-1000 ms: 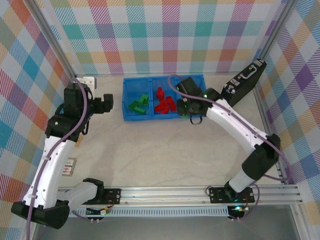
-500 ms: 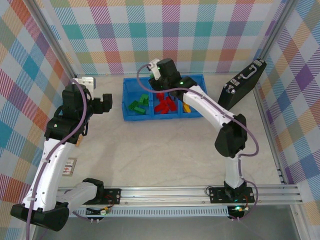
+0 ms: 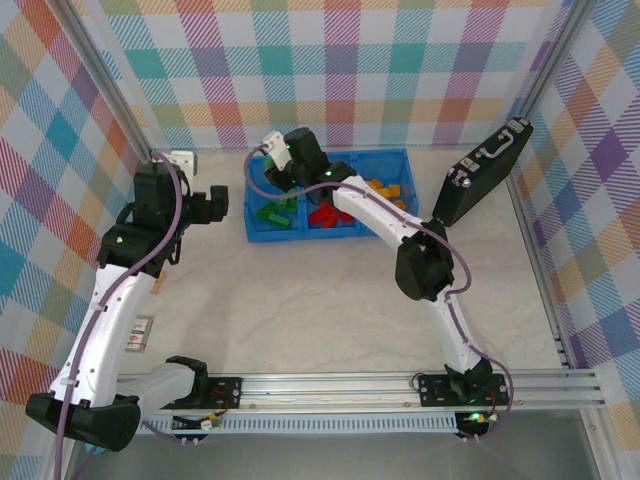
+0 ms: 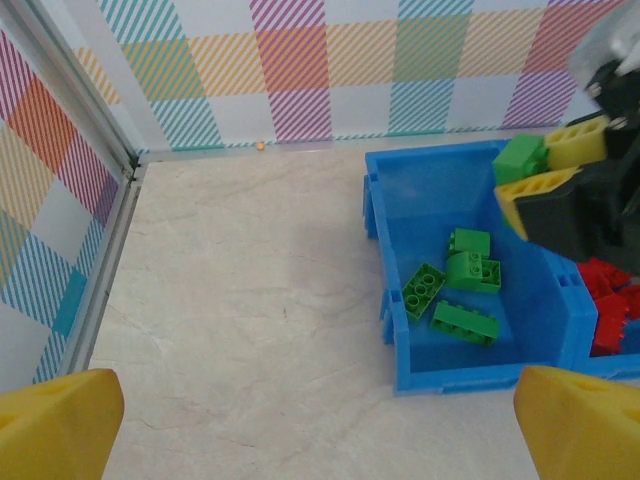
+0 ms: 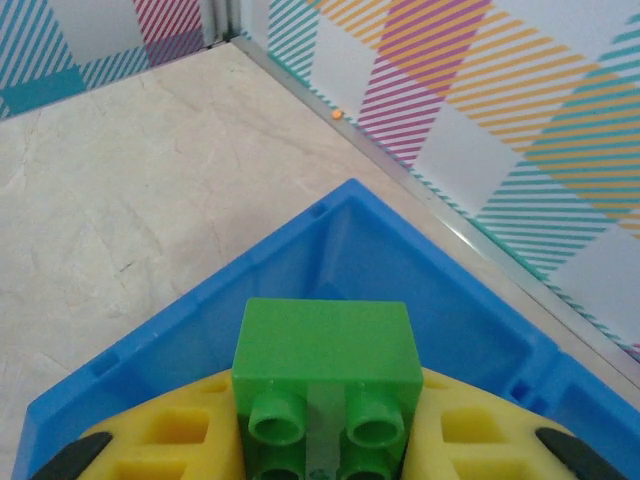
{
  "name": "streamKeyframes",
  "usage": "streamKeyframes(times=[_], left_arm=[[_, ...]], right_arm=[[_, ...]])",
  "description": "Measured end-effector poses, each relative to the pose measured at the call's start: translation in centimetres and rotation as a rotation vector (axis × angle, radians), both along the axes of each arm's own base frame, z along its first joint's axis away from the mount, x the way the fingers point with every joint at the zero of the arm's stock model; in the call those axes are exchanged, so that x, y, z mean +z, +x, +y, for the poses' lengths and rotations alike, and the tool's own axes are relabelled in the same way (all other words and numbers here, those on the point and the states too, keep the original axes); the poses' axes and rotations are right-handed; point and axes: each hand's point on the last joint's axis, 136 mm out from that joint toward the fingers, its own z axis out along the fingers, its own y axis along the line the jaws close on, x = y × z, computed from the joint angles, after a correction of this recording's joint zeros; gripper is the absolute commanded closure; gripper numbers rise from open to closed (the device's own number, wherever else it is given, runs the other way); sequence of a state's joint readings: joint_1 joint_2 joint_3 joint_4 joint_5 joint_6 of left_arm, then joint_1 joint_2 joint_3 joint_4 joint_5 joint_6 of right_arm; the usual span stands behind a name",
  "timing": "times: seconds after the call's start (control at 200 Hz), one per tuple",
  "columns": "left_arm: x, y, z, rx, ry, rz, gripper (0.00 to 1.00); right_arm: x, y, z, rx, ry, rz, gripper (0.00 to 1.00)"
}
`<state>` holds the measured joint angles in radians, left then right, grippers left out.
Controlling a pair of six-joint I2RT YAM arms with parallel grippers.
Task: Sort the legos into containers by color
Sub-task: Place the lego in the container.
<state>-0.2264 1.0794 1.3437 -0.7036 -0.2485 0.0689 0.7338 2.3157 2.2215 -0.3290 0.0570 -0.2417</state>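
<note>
From above, the blue bin (image 3: 300,236) sits at the far side of the table (image 3: 320,310). It has green bricks (image 3: 270,212) in its left compartment, red bricks (image 3: 325,214) in the middle one and yellow-orange bricks (image 3: 385,190) in the right one. Every brick I can make out there lies with its own colour, so the sorting looks nearly finished. The right pincer (image 3: 283,172) reaches across to the back of the left compartment. The left pincer (image 3: 213,205) hangs near the bin's left end, not touching it. A black case (image 3: 485,170) leans at the right and has no part in the job.

In the left wrist view, the left pincer's yellow fingertips (image 4: 60,425) stand wide apart at the lower corners with nothing between them. Ahead, a few green bricks lie on the compartment floor. Above the compartment's back right corner, the right pincer is clamped on one more green brick (image 4: 520,155).

In the right wrist view, that green brick sits between the closed yellow fingers (image 5: 170,445), studs toward the camera. The open blue compartment is directly beneath it. As I judge it, what is left is to drop this brick among the other greens. The arm hides part of the bin, so I cannot tell whether this is the last one.
</note>
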Motion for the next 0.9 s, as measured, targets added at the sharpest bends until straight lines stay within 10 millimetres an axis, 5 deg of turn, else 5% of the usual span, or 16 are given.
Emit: streamKeyframes(times=[0.405,0.9], left_arm=[[-1.0,0.8,0.1,0.007,0.006,0.032,0.0],[-3.0,2.6,0.0,0.036,-0.04,0.03,0.0]], right_arm=[[-6.6,0.5,1.3,0.047,-0.116,0.016,0.55],[-6.7,0.6,1.4,0.06,-0.129,-0.009,0.37]])
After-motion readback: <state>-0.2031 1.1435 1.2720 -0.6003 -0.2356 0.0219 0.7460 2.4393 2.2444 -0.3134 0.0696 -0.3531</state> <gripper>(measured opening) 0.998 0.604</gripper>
